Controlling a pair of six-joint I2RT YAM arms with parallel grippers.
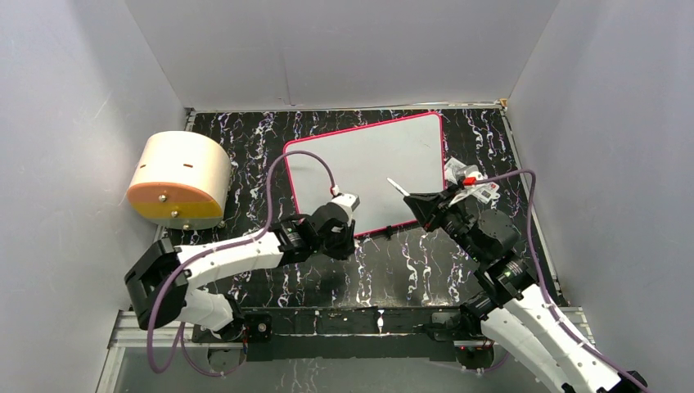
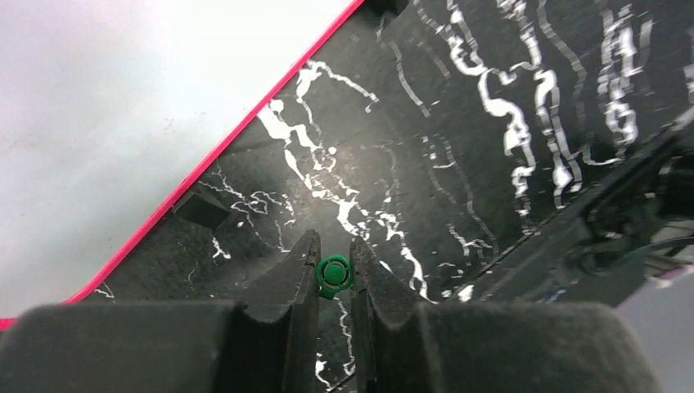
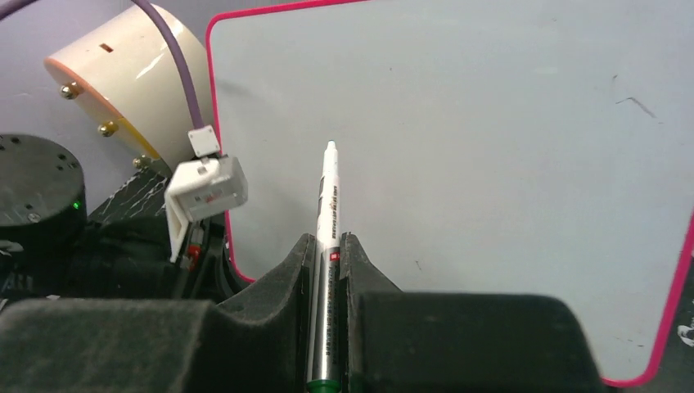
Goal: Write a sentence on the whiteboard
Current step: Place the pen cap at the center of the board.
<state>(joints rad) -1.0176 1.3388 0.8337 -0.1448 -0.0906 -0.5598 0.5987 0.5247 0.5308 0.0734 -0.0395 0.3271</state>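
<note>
Bench [image 1: 409, 270] is carrying the whiteboard [image 1: 376, 160], which is lying flat mid-bench, slightly turned. Its face is showing blank, so writing is judged not started.

Right claw [image 3: 329, 241] is sitting at the board's near-right edge, pinching narrow on a white marker [image 3: 329, 196]. The marker's long axis is running from the claw out over the board, tip pointing toward the board's middle and far-left. The board surface is lying ahead of and under the tip. Tip touching or hovering: hovering.

Left claw [image 2: 334, 243] is hanging over bare bench just beside the board's near edge, pinching a small green cap [image 2: 334, 273].

Right arm is the one sitting placed to write. The next move is likely needing the cap put down on the bench, then the tip lowered onto the surface, starting further left to leave room for the line.
</note>
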